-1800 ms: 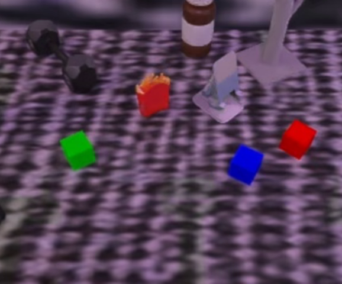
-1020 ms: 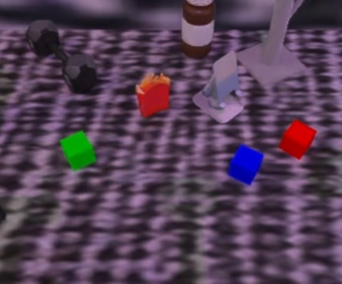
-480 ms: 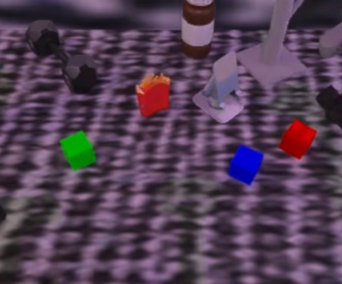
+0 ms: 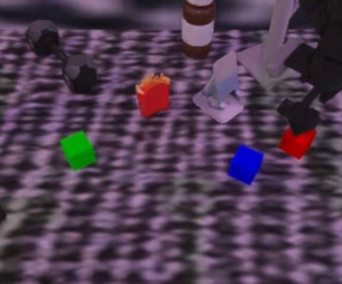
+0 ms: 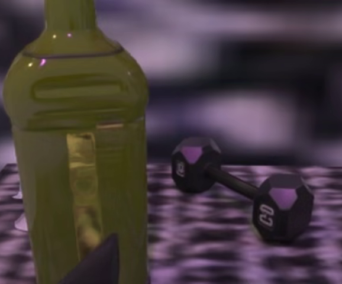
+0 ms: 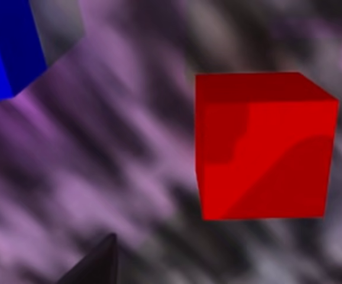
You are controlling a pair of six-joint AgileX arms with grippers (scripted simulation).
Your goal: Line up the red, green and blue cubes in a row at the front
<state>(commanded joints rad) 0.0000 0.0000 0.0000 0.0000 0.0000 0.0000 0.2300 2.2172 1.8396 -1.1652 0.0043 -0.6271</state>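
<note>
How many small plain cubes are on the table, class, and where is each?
3. The green cube sits at the table's left, the blue cube right of centre, and the red cube farthest right, under the right gripper. None looks hidden.

I counted three cubes: one red (image 4: 297,144), one green (image 4: 78,150), one blue (image 4: 245,164). There was one dumbbell (image 4: 63,55), one red carton (image 4: 153,94), one jar (image 4: 198,27) and one green bottle (image 5: 79,148).

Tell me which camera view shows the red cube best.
The right wrist view: the red cube fills much of the frame, unobstructed, on the table. In the top view the right gripper hangs over the cube, covering its far edge. The left wrist view does not show it.
</note>
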